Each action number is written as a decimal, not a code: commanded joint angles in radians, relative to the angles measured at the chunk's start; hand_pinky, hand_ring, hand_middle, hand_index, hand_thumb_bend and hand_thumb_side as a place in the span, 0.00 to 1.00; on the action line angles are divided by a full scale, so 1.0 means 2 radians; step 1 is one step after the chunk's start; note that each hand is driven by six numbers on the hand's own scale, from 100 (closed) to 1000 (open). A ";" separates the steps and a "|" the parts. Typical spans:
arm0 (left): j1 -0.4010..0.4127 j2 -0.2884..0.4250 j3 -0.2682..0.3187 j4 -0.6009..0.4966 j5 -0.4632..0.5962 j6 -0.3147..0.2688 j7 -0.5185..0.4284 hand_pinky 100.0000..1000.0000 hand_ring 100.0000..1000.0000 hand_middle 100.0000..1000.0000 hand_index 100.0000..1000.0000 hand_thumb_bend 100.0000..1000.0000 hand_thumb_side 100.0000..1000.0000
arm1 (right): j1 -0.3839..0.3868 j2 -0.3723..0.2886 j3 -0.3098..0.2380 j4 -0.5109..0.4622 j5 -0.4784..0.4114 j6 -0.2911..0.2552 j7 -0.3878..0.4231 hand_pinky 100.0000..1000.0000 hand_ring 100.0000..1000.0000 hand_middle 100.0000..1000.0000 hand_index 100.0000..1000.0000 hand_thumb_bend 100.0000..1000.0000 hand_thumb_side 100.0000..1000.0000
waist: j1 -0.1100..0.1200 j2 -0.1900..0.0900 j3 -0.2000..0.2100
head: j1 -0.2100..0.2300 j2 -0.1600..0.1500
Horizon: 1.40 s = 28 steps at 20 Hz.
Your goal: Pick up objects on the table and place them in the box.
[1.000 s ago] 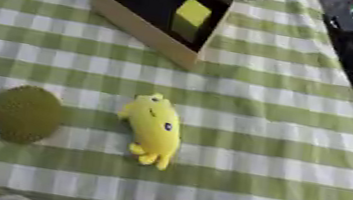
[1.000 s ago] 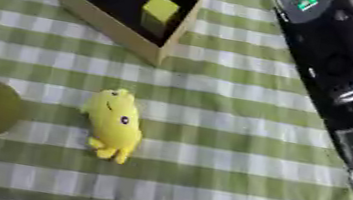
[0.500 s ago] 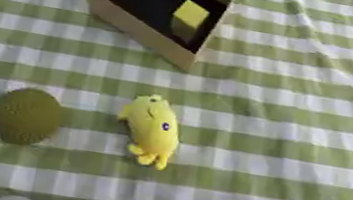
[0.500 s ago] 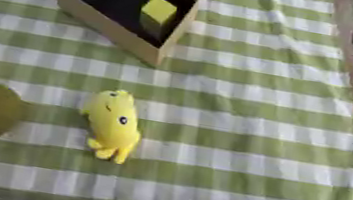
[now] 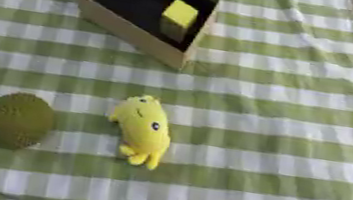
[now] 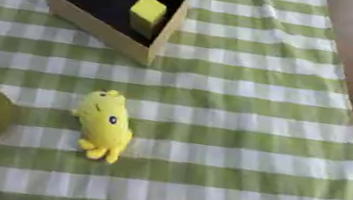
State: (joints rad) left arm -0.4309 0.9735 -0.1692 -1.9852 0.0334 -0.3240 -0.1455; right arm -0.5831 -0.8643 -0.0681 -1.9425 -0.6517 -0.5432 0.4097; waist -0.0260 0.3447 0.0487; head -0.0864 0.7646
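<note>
Fruit (image 5: 16, 119), green and bumpy, lies at the cloth's (image 5: 285, 109) left edge, with a yellow toy (image 5: 143, 129) just beside it on the right. Farther back we see the box (image 5: 136, 40) holding a yellow block (image 5: 179, 13). Neither hand shows, so we cannot tell their state.

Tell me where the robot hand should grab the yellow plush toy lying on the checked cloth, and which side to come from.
Probably around the middle of the yellow plush toy, from straight above. It lies flat and lengthwise, head toward the box, small feet toward the near edge, so fingers and thumb can close across its narrow width. The green spiky ball sits apart on its left, leaving both flanks open.
</note>
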 commanded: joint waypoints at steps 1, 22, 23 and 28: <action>-0.001 0.053 -0.008 -0.007 -0.031 0.013 -0.025 0.87 0.91 0.82 0.92 0.00 0.20 | 0.011 -0.027 -0.013 -0.026 0.015 0.010 -0.028 0.97 1.00 0.50 0.88 0.00 0.36 | 0.009 -0.020 -0.001 | -0.003 -0.001; 0.025 0.122 -0.084 -0.007 -0.174 0.102 -0.160 0.96 0.97 0.81 0.97 0.27 0.15 | 0.056 -0.027 -0.024 -0.022 0.046 0.044 -0.035 1.00 1.00 0.45 0.87 0.00 0.41 | 0.024 -0.019 -0.009 | 0.003 -0.001; 0.026 0.121 -0.089 -0.007 -0.175 0.103 -0.166 0.96 0.97 0.81 0.97 0.27 0.15 | 0.056 -0.026 -0.025 -0.021 0.046 0.046 -0.035 1.00 1.00 0.45 0.87 0.00 0.41 | 0.024 -0.019 -0.010 | 0.003 -0.001; 0.028 0.121 -0.102 -0.007 -0.181 0.096 -0.195 0.96 0.97 0.81 0.97 0.36 0.12 | 0.058 -0.025 -0.027 -0.012 0.049 0.054 -0.033 1.00 1.00 0.44 0.87 0.00 0.41 | 0.026 -0.019 -0.012 | 0.005 -0.001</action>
State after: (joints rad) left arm -0.3697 1.1751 -0.3770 -1.9863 -0.3217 -0.1291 -0.5217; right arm -0.4613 -0.8859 -0.1045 -1.9676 -0.5600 -0.4417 0.3446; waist 0.0117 0.3403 0.0253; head -0.0799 0.7644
